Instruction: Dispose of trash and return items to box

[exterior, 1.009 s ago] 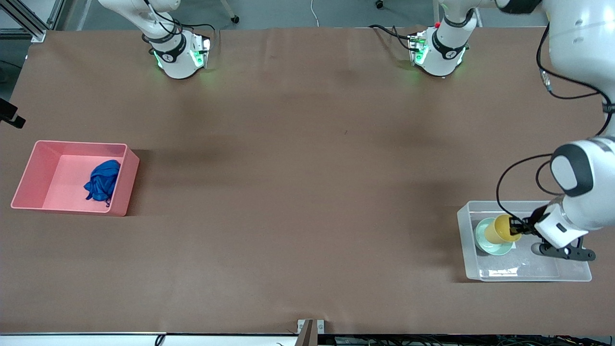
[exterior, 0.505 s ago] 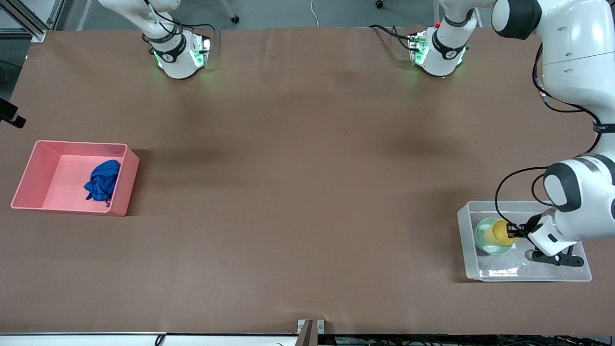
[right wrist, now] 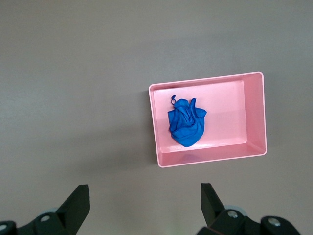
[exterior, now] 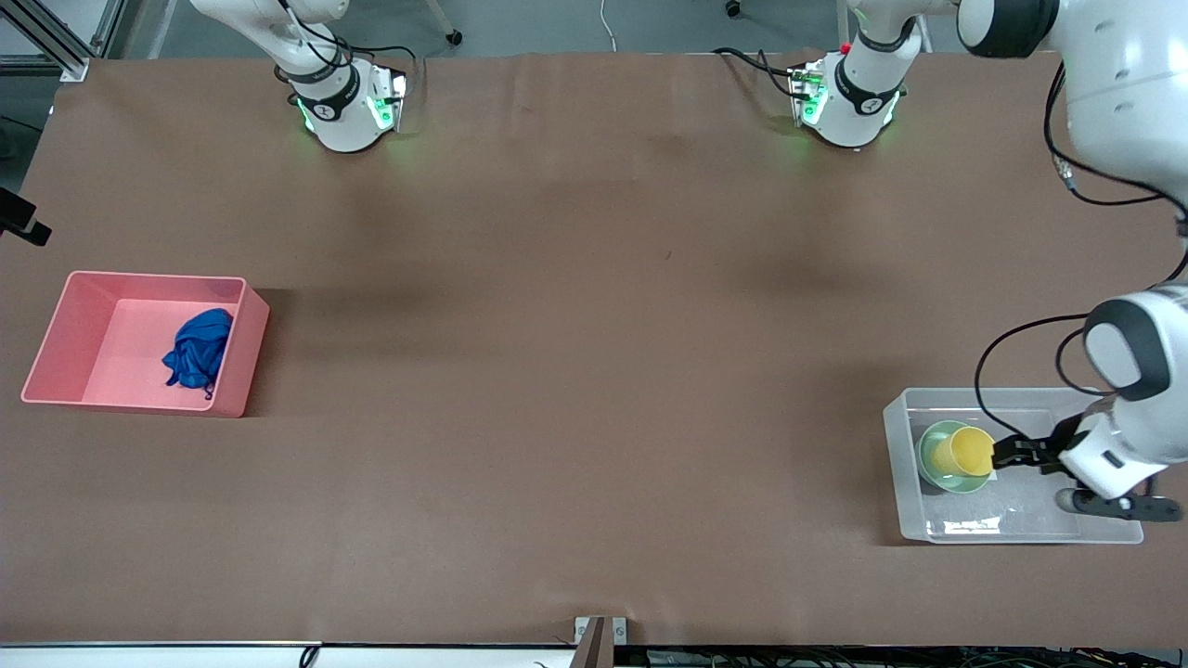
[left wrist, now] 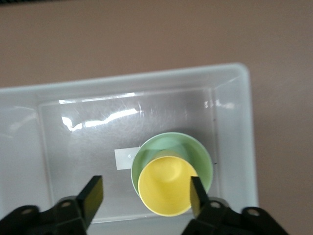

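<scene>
The yellow cup (exterior: 965,452) stands in the mint-green bowl (exterior: 936,467) inside the clear tub (exterior: 897,473) at the left arm's end of the table. My left gripper (exterior: 1004,455) is open and empty, just beside the cup over the tub. In the left wrist view the cup (left wrist: 166,188) lies between the spread fingers (left wrist: 93,195), on the bowl (left wrist: 168,144), next to the white sticker (left wrist: 125,158). The blue cloth wad (exterior: 197,348) lies in the pink bin (exterior: 148,276). My right gripper (right wrist: 144,203) is open and empty, high above the table, outside the front view.
The pink bin (right wrist: 210,159) with the blue cloth (right wrist: 187,125) sits at the right arm's end of the table. The tub's rim (left wrist: 146,78) stands near the table edge. Brown table surface lies between the two containers.
My left gripper let go of the yellow cup in the green bowl and drew back toward the left arm's end. The right arm has not moved.
</scene>
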